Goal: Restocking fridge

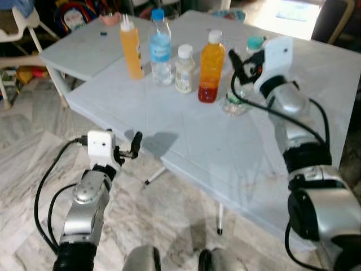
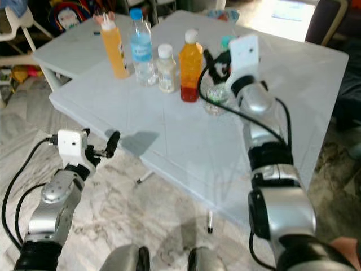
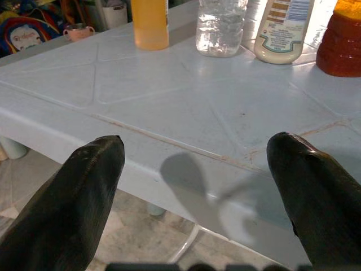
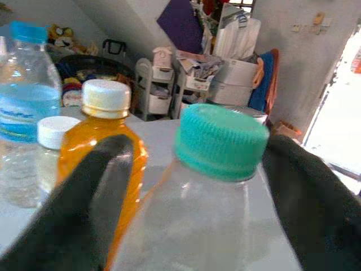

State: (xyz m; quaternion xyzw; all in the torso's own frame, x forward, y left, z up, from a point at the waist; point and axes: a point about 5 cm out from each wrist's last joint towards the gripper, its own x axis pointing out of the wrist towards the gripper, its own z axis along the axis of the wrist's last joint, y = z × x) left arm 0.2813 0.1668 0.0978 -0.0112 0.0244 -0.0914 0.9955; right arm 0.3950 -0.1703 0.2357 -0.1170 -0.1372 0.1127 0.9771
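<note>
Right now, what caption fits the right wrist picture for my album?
Two black fingers open around a clear plastic bottle with a teal cap, orange juice bottle behind.

5 bottles upright in a rough row on the white table. From robot's left: tall orange squeeze bottle w/ white nozzle; clear water bottle, blue cap + blue label; small pale bottle w/ white cap; juice bottle, orange on top, red at bottom, white cap; clear bottle w/ teal cap, at the right end just beside the juice.
</note>
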